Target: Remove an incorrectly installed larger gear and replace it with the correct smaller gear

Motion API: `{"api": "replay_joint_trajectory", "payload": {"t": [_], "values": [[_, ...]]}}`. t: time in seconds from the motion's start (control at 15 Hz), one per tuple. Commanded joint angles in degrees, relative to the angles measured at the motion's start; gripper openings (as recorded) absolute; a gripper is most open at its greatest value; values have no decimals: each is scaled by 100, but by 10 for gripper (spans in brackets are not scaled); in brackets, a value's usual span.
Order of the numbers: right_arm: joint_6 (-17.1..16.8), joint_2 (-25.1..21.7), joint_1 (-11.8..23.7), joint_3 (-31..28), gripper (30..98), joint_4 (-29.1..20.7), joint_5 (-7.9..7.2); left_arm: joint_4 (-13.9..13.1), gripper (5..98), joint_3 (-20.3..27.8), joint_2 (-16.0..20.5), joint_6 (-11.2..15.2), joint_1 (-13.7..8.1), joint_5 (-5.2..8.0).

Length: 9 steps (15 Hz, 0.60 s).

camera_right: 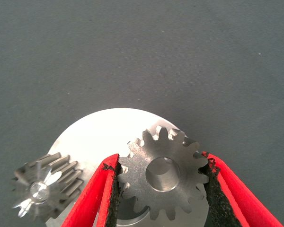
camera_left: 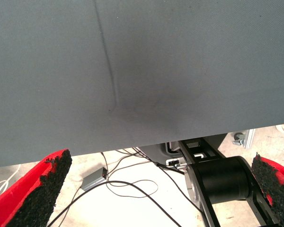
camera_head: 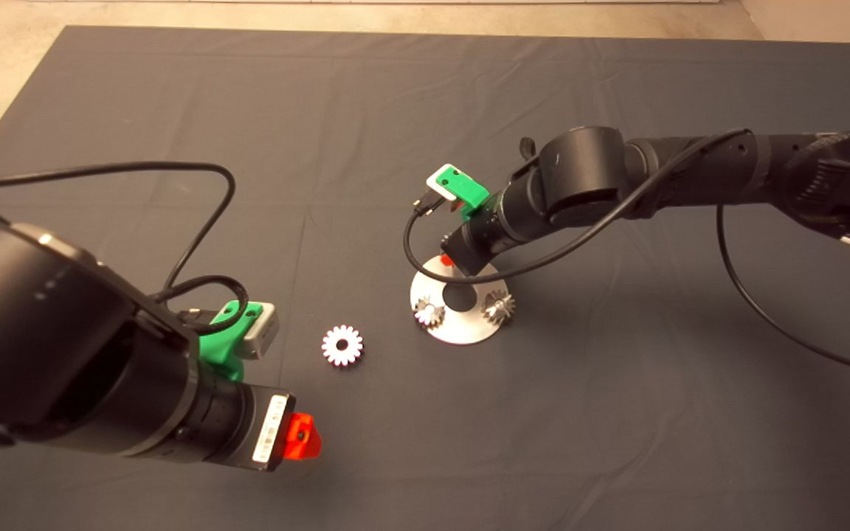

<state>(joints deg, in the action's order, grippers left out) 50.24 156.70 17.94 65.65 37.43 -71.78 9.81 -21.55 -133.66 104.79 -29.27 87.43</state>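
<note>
The larger gear (camera_head: 341, 345), bright silver-white, lies flat on the dark mat (camera_head: 617, 413), left of a round silver plate (camera_head: 462, 328). My right gripper (camera_head: 446, 259) reaches down over the plate's far part. In the right wrist view it (camera_right: 160, 161) is shut on the smaller gear (camera_right: 180, 146), a dull grey gear with a round centre hole, held flat just over the plate (camera_right: 92, 137). Whether this gear touches the plate I cannot tell. My left gripper (camera_head: 299, 436) hovers at the lower left, open and holding nothing (camera_left: 159, 160).
Two shiny small gears stand on the plate, one on its left (camera_head: 430, 313) (camera_right: 42, 189) and one on its right (camera_head: 498, 306). A dark hole (camera_head: 458, 295) sits in the plate's middle. Cables hang from both arms. The left wrist view shows the mat's edge and floor with cables.
</note>
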Motion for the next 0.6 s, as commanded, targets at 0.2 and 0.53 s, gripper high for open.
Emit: {"api": "replay_joint_trajectory", "payload": {"t": [0.2,0.53], "values": [[-23,41,166,75,411,-86,32,-102,982,100,-8,42,-114,757],[-23,41,148,78,411,-60,32,-102,982,108,-16,41,-114,757]]}}
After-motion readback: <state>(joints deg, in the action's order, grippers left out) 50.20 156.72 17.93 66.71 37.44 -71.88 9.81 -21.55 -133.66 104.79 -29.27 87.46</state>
